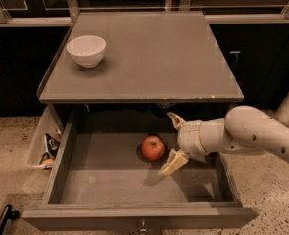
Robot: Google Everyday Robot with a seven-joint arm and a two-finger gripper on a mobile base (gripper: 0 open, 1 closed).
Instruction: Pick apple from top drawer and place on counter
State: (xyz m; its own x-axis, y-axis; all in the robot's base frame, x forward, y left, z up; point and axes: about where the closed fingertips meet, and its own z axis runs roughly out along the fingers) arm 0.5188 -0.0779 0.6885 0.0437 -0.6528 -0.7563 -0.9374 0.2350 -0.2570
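Note:
The red apple (153, 147) lies on the flat grey floor of the open top drawer (109, 180), near its middle. My gripper (172, 142) is inside the drawer just to the right of the apple. Its two pale fingers are spread open, one above and behind the apple's right side, one below and in front. They do not touch the apple. The grey-brown counter (154, 58) lies above the drawer.
A white bowl (86, 50) stands on the counter's back left. A side bin (45, 148) with small items hangs left of the drawer. Dark cabinets flank the counter. The drawer's front knob (143, 225) is at the bottom edge.

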